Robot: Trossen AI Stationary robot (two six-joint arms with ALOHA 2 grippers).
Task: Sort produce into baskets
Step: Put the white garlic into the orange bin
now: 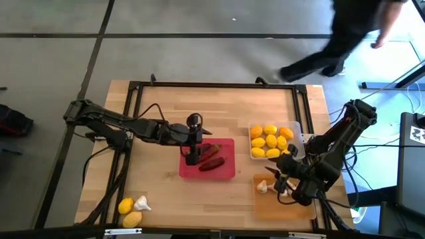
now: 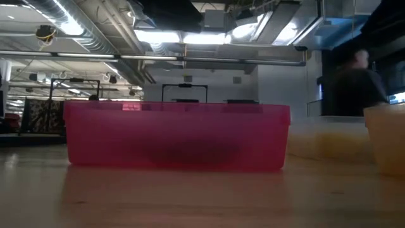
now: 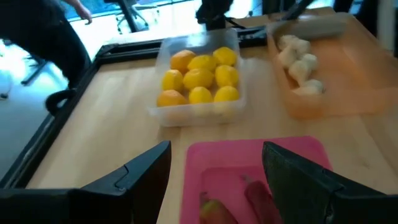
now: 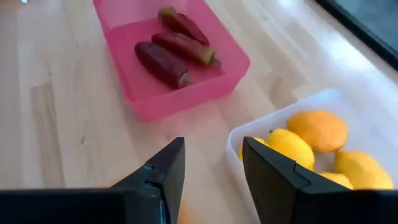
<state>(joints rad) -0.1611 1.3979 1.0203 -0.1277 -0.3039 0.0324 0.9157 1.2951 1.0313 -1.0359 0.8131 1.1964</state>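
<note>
Three dark red chili peppers (image 4: 174, 46) lie in the red tray (image 1: 226, 174) at the table's middle. The clear tray (image 1: 297, 130) holds several yellow lemons (image 1: 269, 141). Several garlic bulbs (image 3: 298, 59) lie in the orange tray (image 1: 292, 209) at the near right. My left gripper (image 3: 214, 152) hangs open above the red tray's left part, nothing between its fingers. My right gripper (image 4: 213, 149) is open and empty, above the table between the clear and orange trays (image 1: 282, 178). Two lemons (image 1: 129, 212) and a garlic bulb (image 1: 142, 203) lie loose at the near left.
A black frame (image 1: 212, 85) runs along the table's edges. A person (image 1: 345, 33) walks past beyond the far right corner. Bare wood shows between the loose produce and the red tray. The low view shows the red tray's wall (image 2: 177, 136) and the orange tray (image 2: 386, 136).
</note>
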